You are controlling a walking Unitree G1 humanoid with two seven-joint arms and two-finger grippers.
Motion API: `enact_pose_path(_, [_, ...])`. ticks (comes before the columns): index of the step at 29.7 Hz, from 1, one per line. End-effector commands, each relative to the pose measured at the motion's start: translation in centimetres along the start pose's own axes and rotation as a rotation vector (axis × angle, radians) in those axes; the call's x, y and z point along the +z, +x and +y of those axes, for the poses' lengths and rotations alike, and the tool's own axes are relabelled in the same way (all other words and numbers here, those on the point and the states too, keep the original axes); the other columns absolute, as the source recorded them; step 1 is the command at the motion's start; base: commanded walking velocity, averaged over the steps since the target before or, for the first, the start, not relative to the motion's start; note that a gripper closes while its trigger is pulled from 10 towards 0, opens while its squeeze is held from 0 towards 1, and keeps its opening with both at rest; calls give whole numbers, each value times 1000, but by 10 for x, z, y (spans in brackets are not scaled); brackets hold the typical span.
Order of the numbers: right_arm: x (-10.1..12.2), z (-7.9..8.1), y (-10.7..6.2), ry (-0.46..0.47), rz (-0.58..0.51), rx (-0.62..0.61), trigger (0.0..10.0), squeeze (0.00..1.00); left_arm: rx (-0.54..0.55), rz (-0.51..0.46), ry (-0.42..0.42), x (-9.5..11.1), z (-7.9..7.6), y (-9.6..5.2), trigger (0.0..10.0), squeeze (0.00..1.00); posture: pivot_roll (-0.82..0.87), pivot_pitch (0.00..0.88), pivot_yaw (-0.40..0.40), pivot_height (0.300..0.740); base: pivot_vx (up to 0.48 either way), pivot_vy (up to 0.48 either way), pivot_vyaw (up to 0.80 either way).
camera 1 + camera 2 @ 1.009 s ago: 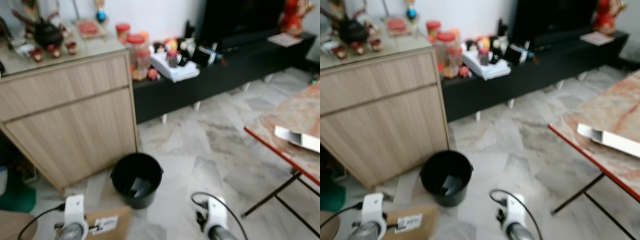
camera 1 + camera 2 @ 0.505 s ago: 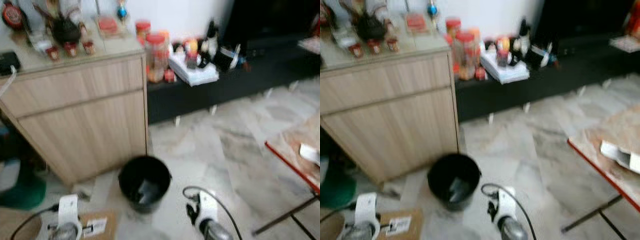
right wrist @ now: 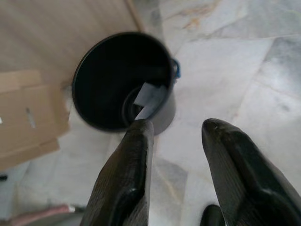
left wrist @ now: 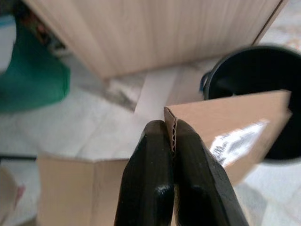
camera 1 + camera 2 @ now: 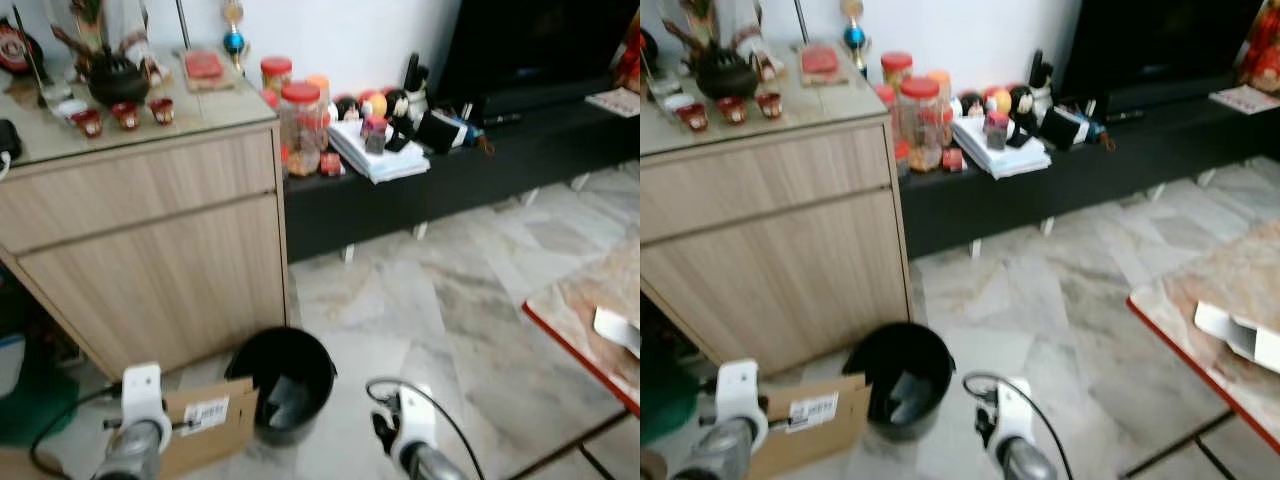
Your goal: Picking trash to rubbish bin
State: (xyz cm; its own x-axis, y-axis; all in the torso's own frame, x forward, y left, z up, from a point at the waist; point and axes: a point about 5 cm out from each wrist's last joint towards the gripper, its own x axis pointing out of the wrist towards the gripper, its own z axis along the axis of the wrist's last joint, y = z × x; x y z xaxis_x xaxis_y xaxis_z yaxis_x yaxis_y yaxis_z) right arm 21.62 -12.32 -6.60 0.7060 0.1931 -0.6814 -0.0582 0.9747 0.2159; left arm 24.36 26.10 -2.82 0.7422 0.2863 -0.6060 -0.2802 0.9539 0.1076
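A black bin point(image 5: 283, 383) stands on the marble floor in front of the wooden cabinet point(image 5: 150, 250); a white scrap point(image 3: 148, 98) lies inside it. My left gripper point(image 4: 171, 136) is shut on the edge of a brown cardboard piece point(image 5: 205, 427) with a white label, held just left of the bin, its corner reaching the rim point(image 4: 244, 61). My right gripper point(image 3: 176, 136) is open with nothing between its fingers, low and just right of the bin. Its white wrist point(image 5: 408, 430) shows at the bottom of the eye view.
A red-edged marble-patterned table point(image 5: 590, 320) with a white box point(image 5: 1235, 335) stands at the right. A black low TV bench point(image 5: 470, 160) with jars and papers runs along the wall. Something green point(image 4: 33, 75) lies on the floor at the left.
The camera has shifted, and the picture is sharper. The cardboard in my left gripper is now higher and closer to the bin's rim.
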Motion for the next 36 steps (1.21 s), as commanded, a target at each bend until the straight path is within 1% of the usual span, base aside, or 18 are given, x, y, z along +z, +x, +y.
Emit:
enact_pose_path(1, [4, -6, -1, 9, -18, -8, 10000, 0, -19, -12, -20, 2, -9, 1, 10000, 0, 86, 14, 6, 740, 292, 0, 0])
enact_pose_path(5, [5, -5, 0, -6, -22, -1, 10000, 0, -16, 4, -10, -1, -8, 0, 10000, 0, 84, 12, 7, 740, 294, 0, 0])
enact_pose_path(7, [6, -5, 0, -33, -21, -6, 10000, 0, -8, 23, -11, -7, -7, -1, 10000, 0, 84, 12, 7, 740, 292, 0, 0])
enact_pose_path(13, [5, -6, 0, -27, -17, -8, 10000, 0, 5, 48, -12, -17, -2, -4, 10000, 0, 88, 1, 4, 740, 294, 0, 732])
enact_pose_path(15, [5, -6, 0, -8, -19, -9, 10000, 0, 9, 54, -14, -19, -1, -5, 10000, 0, 90, 0, 3, 740, 296, 0, 0])
enact_pose_path(25, [4, -6, 0, -19, -14, 1, 10000, 0, 8, 48, -16, -18, -3, -4, 10000, 0, 92, 0, 1, 740, 292, 0, 0])
enact_pose_path(32, [6, -7, 0, -6, -18, -13, 10000, 0, 6, 38, -15, -14, -4, -3, 10000, 0, 91, 0, 2, 740, 294, 0, 0])
enact_pose_path(34, [7, -7, 0, 2, -23, -15, 10000, 0, 6, 36, -16, -13, -4, -3, 10000, 0, 91, 0, 2, 740, 292, 0, -456])
enact_pose_path(36, [8, -7, 0, -22, -25, -5, 10000, 0, 5, 25, -17, -10, -4, -2, 10000, 0, 88, 0, 0, 740, 296, 0, 0])
